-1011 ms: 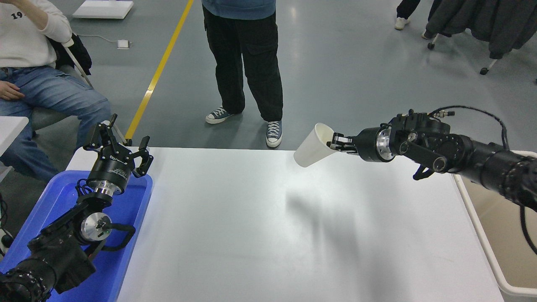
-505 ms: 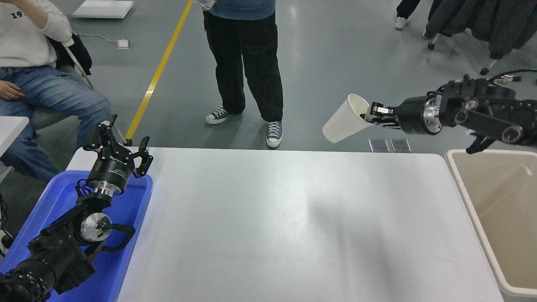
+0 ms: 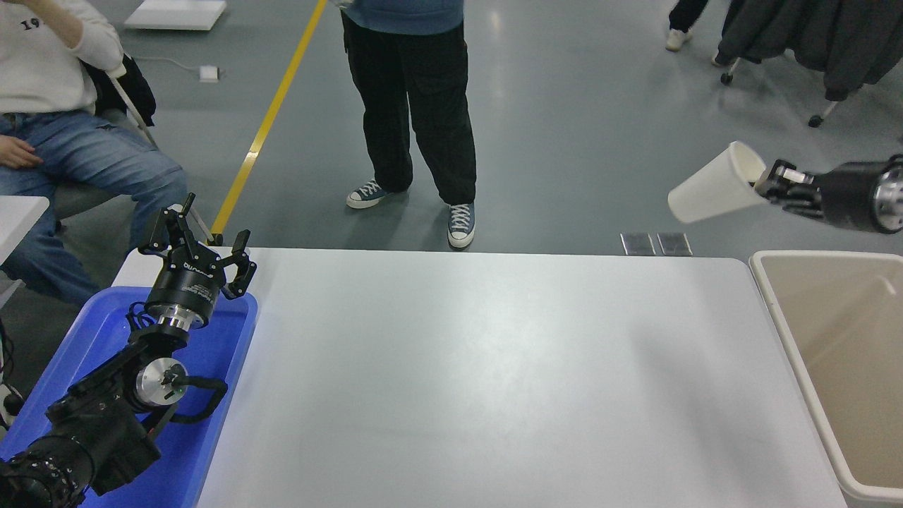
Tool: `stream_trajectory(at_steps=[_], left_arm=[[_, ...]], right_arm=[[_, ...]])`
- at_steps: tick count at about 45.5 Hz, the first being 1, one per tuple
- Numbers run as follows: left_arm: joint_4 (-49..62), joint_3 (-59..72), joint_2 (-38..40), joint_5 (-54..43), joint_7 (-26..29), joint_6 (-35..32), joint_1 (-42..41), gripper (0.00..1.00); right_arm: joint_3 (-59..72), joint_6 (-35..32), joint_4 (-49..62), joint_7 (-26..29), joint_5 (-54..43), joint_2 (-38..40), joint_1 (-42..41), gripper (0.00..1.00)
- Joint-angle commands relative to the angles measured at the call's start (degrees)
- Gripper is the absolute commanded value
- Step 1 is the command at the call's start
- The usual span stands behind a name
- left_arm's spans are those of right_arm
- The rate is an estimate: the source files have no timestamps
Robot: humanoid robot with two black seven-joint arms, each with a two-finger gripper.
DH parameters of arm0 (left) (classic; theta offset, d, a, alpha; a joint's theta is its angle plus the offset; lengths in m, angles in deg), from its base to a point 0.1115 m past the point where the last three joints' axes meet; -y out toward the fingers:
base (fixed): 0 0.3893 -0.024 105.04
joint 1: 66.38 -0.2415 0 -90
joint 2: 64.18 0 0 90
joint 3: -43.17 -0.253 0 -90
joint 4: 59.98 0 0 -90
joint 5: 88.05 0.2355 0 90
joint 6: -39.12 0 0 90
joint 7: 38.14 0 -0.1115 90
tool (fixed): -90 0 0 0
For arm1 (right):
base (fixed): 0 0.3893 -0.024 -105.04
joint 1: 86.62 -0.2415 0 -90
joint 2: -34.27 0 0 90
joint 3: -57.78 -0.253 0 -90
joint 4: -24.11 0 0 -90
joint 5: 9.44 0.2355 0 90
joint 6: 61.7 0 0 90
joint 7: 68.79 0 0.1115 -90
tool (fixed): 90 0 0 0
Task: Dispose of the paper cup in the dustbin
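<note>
Right gripper (image 3: 765,189) clamped on the paper cup (image 3: 714,194), pinching the rim, one finger inside the mouth & one outside as far as I can tell. Cup's up in the air, tipped over, base pointing left, mouth toward the gripper, well clear of the table (image 3: 494,367), off past its far right corner. Dustbin (image 3: 776,296) sits right of the table, open top, nothing visible inside. Cup's base end looks off beyond the bin's far-left corner, not yet over the opening. Reading this as the carry step, w/ the grasp done & the drop to come. Next move prob needs the arm to bring the cup rightward & toward the camera till it's over the bin mouth, then let go. Left gripper (image 3: 201,243) parked lower left over the blue tray (image 3: 233,353), fingers spread, holding nothing. Person's legs (image 3: 416,106) at the far side, another seated at left
</note>
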Motion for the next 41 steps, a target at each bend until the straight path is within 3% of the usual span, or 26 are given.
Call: stream_trajectory(at_steps=[1,16,23,36,41], left_arm=[[-0.04,0.00,-0.01,-0.01,0.00,-0.01,0.00,1.00],[-0.04,0.00,-0.01,0.07,0.00,-0.01,0.00,1.00],[-0.04,0.00,-0.01,-0.01,0.00,-0.01,0.00,1.00],[-0.04,0.00,0.08,-0.01,0.00,-0.09,0.00,1.00],[-0.04,0.00,0.08,-0.01,0.00,-0.01,0.00,1.00]], right_arm=[[-8.65,0.11,8.52,-0.34,10.01,6.26,13.22,0.00],[-14.28,-0.51,33.56,0.71,37.61,-5.24,32.56,0.00],[-17.00,0.11,41.22,4.84,47.29,-12.36,38.02,0.00],[-38.18,7.84,44.83,18.99,50.46,-18.96,40.83,0.00],[-42.58,10.83,44.83,21.72,50.46,-21.07,41.10,0.00]])
